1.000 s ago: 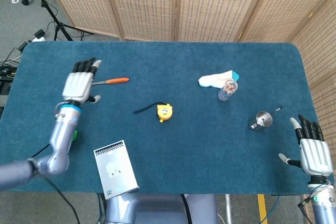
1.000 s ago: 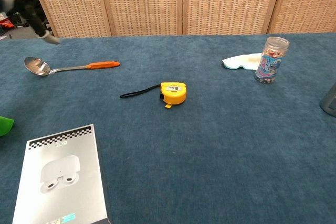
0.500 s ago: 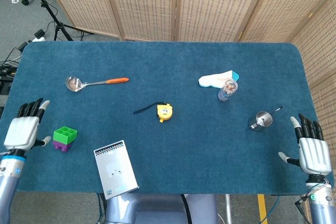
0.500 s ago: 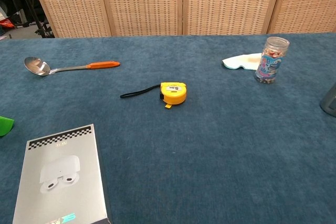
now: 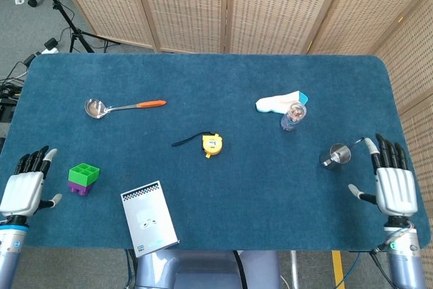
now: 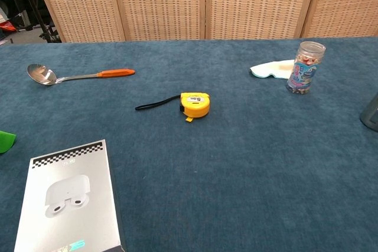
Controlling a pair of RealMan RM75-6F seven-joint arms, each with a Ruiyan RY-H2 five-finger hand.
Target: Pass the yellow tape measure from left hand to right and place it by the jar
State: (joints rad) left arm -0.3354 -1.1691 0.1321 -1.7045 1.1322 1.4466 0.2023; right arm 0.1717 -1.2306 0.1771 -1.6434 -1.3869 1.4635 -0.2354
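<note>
Left hand (image 5: pixel 25 189) withdrawn, well apart from tape measure (image 5: pixel 212 144)

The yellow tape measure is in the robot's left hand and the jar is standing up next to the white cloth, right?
Not quite. The head view shows the yellow tape measure lying on the table, mid-table, with nothing holding it. The left hand is empty, fingers apart, at the table's near left edge. The rest is right: the jar stands upright next to the white cloth.
</note>
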